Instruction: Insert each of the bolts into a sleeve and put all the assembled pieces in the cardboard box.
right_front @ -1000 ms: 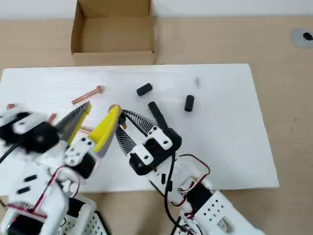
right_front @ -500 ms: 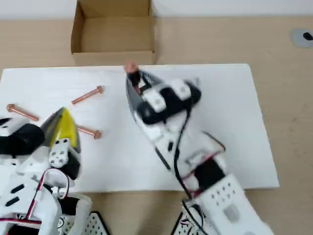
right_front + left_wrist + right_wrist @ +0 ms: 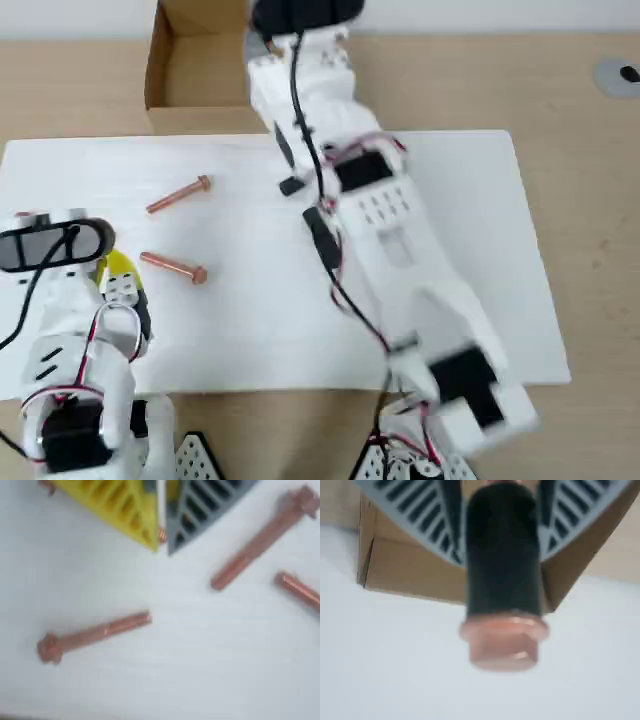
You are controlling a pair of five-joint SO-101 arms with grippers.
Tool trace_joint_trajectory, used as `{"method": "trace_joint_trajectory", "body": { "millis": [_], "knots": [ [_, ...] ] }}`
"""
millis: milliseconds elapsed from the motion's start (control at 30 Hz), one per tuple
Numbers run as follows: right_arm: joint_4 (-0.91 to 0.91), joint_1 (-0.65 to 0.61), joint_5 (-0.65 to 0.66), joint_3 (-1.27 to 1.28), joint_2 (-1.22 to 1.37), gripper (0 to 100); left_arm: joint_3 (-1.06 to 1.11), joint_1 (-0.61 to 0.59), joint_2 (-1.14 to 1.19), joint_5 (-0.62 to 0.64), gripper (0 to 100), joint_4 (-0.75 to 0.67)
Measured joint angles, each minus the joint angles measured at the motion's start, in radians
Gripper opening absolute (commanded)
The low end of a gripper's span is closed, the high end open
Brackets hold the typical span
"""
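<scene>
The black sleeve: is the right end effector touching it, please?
Touching. In the right wrist view the right end effector grips the black sleeve on both sides.

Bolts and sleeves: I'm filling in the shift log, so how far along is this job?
Done: one bolt is seated in a sleeve. In hand: the right gripper holds that piece close to the cardboard box, not yet dropped in. Left: four loose bolts lie on the white board, and a bare sleeve lies there too.
</scene>
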Motion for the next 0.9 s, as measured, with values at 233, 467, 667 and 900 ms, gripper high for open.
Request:
{"method": "trace_joint_trajectory", "body": {
  "millis": [233,467,667,900],
  "knots": [
    [0.0,0.048,0.034,-0.37,0.453,0.9,0.087,0.0,0.003,-0.006,1,0.0],
    [0.103,0.084,0.034,-0.738,0.839,1.0,0.124,0.0,0.003,-0.008,1,0.0],
    [0.219,0.086,0.034,-1.065,1.114,1.2,0.126,0.0,0.006,-0.008,1,0.0],
    [0.341,0.086,0.034,-1.336,1.321,2.2,0.126,0.0,0.006,-0.008,1,0.0]
  ]
}}
